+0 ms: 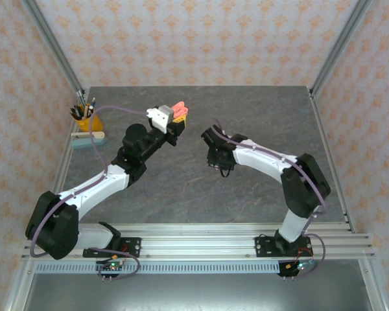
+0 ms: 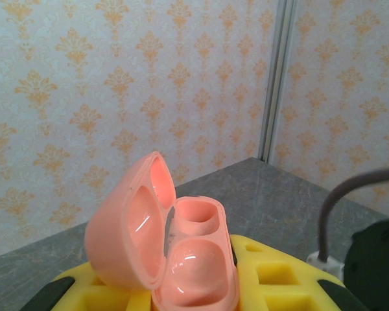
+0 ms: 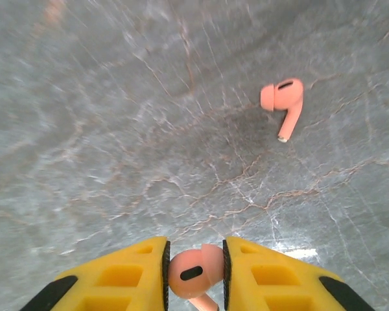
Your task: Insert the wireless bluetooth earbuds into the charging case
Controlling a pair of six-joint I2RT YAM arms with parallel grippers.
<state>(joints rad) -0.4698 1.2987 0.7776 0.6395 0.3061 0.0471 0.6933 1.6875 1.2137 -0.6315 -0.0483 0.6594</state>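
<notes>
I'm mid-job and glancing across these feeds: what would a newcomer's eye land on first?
First, the open pale-pink glossy charging case, its lid tipped back, gripped in the left gripper toward the rear middle of the grey marbled table. Next, the right gripper pinching a tiny pale-pink earbud between its yellow fingers. A second pale-pink earbud lies loose on the table just beyond.

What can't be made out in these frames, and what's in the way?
Right wrist view, held earbud: stem cut by bottom edge.
Right wrist view, pink smear at top left: too blurred to identify.
Left wrist view, charging case: lower end cut by bottom edge.
Top external view, right gripper: its own body hides the fingertips and their load.
</notes>
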